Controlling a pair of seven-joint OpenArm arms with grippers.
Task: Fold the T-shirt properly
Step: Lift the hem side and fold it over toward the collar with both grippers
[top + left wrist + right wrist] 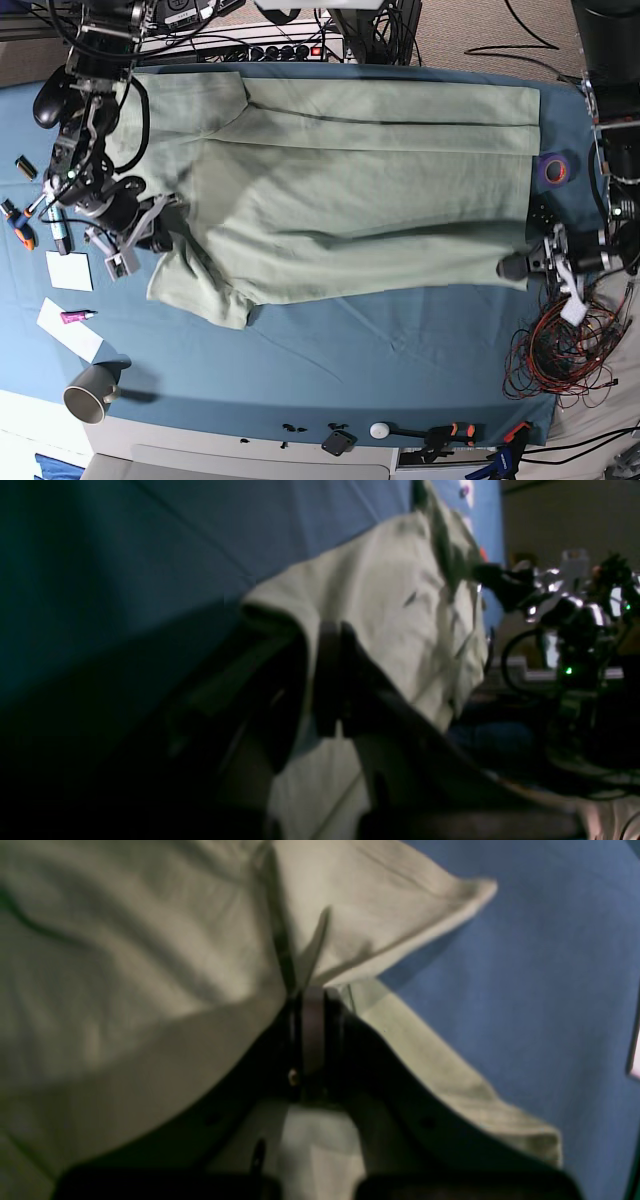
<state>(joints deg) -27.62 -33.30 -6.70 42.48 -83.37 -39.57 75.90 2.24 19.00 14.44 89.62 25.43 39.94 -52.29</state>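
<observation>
Gripping T-shirt (350,190) edge between clenched jaws of right gripper (160,228) and left gripper (520,265), we are stretching cloth taut beyond fingertips, readying fold.

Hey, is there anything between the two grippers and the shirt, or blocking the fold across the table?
Nothing visible. The left gripper and right gripper are each shut on the T-shirt itself, at opposite ends. The teal table cloth beside the shirt's free long edge is bare; the purple tape roll sits past the hem.
</observation>
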